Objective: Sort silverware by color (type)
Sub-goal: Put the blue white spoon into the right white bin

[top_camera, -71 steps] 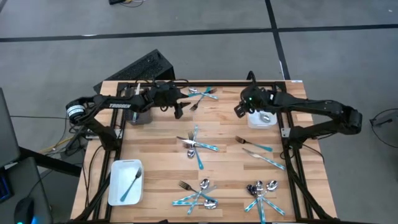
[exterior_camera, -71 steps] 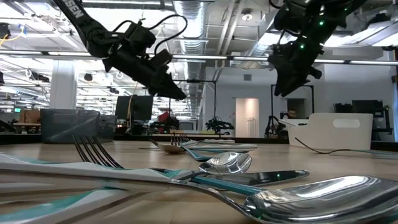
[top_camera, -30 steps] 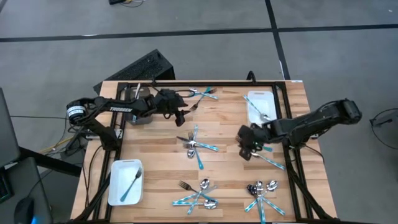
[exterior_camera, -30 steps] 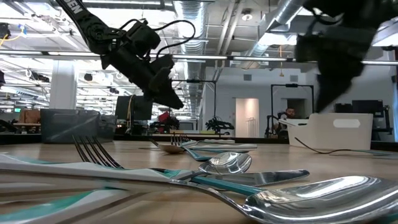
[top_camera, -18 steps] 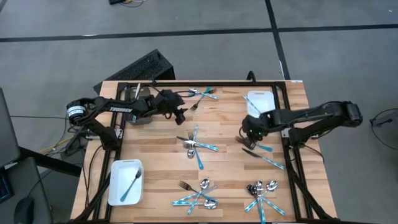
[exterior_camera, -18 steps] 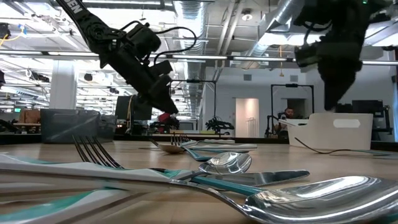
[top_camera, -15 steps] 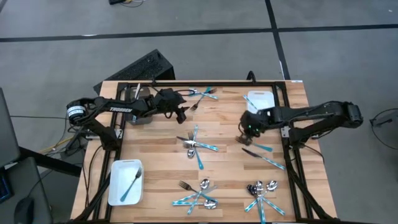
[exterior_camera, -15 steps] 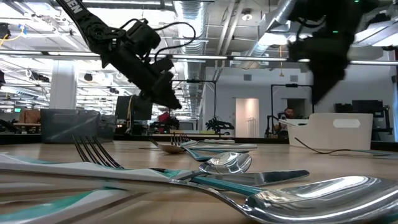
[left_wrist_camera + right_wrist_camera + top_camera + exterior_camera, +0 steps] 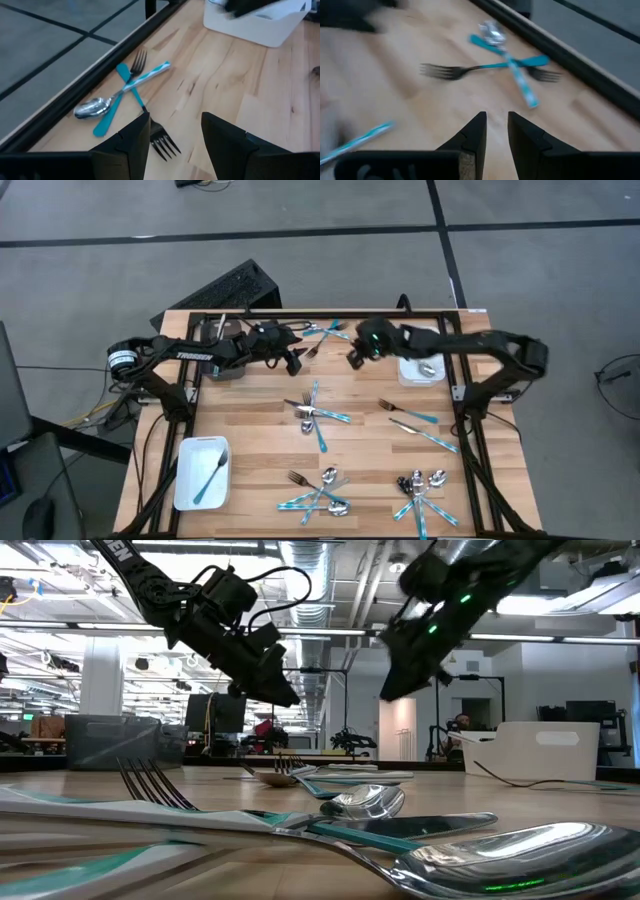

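Small forks, spoons and knives, some shiny silver metal, some with teal-blue handles [image 9: 318,416], lie scattered in little crossed heaps over the pale wooden table [image 9: 255,405]. From above, one teal piece sits in the white rectangular bin [image 9: 202,472]; the low view misses it. The left gripper [image 9: 296,361] hangs with fingers [image 9: 131,142] clearly apart, empty, a silver fork's tines [image 9: 161,142] just beyond them, a crossed teal cluster [image 9: 122,89] further ahead. The right gripper [image 9: 353,358] hovers with fingers [image 9: 472,134] narrowly apart, gripping nothing, another crossed fork-and-spoon cluster [image 9: 506,64] well ahead.
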